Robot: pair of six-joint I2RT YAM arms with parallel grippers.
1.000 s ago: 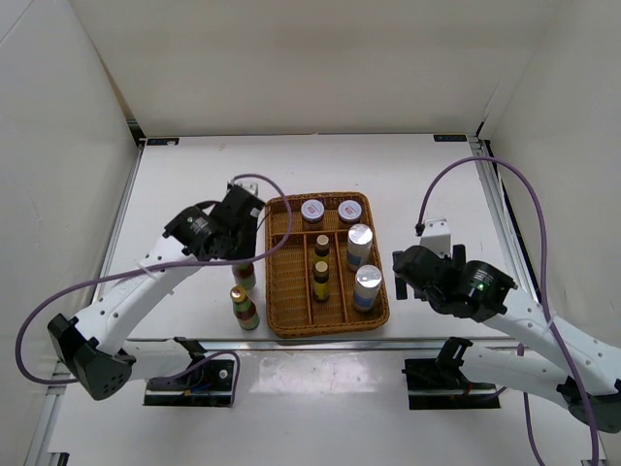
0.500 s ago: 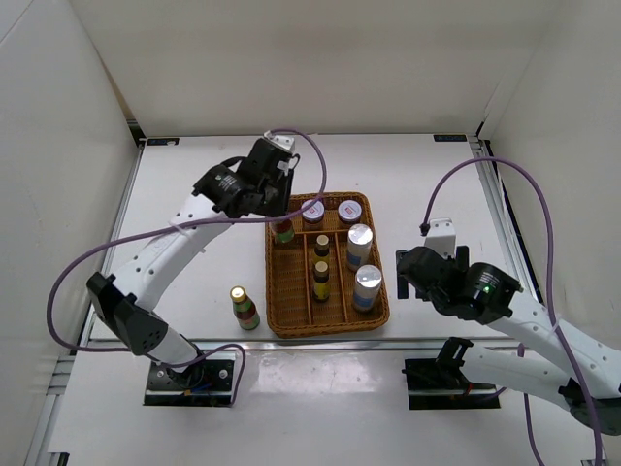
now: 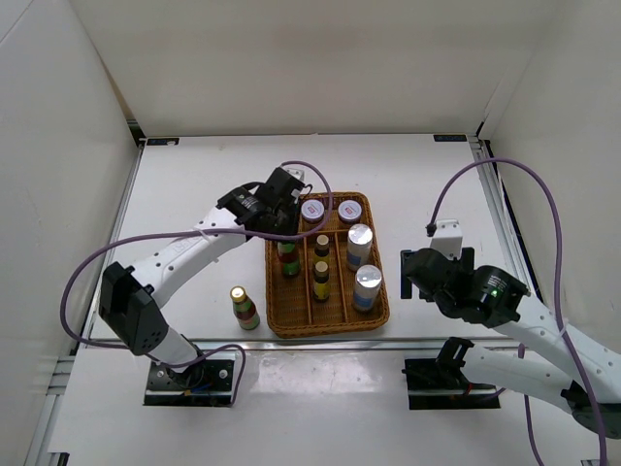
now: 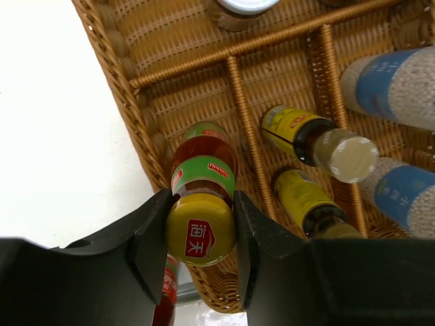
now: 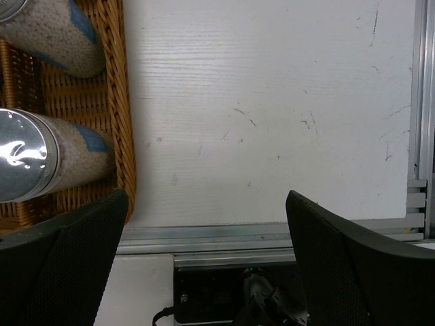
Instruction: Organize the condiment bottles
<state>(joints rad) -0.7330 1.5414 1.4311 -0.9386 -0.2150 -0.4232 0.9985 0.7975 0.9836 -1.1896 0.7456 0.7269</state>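
My left gripper point(image 3: 283, 225) point(image 4: 201, 234) is shut on the gold cap of a slim dark bottle point(image 3: 288, 256) point(image 4: 202, 166). The bottle stands upright in the left compartment of the brown wicker tray point(image 3: 281, 316) point(image 4: 136, 132). Two more gold-capped bottles point(image 3: 321, 262) point(image 4: 319, 139) stand in the middle compartment. Two pale silver-capped bottles point(image 3: 360, 243) point(image 5: 47, 156) stand in the right one. Two purple-lidded jars point(image 3: 312, 209) sit at the back. A fourth dark bottle point(image 3: 243, 308) point(image 4: 163, 292) stands on the table left of the tray. My right gripper point(image 3: 406, 270) point(image 5: 207, 251) is open and empty, right of the tray.
The tray's right rim point(image 5: 124, 102) lies just left of my right gripper. A metal rail point(image 5: 272, 234) runs along the table's near edge. White walls enclose the table on three sides.
My left gripper lifted one of the two bottles left of the tray, carried it over the tray's left rim and brought it down into the left compartment. The right arm barely moved.
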